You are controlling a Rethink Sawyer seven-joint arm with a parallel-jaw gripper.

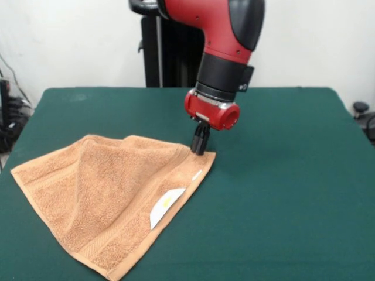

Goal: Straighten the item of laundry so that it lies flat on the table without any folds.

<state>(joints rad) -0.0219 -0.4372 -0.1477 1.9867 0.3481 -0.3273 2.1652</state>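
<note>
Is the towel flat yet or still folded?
Still folded: the towel has a raised ridge and a doubled edge by its white label. The hand sits at its corner.

A single front camera looks slightly downward across the green table (281, 193) from its near edge toward a white wall. It sits close: the tabletop fills the lower two thirds, its front corners cropped. The arm (225, 52) enters from the top centre.
</note>
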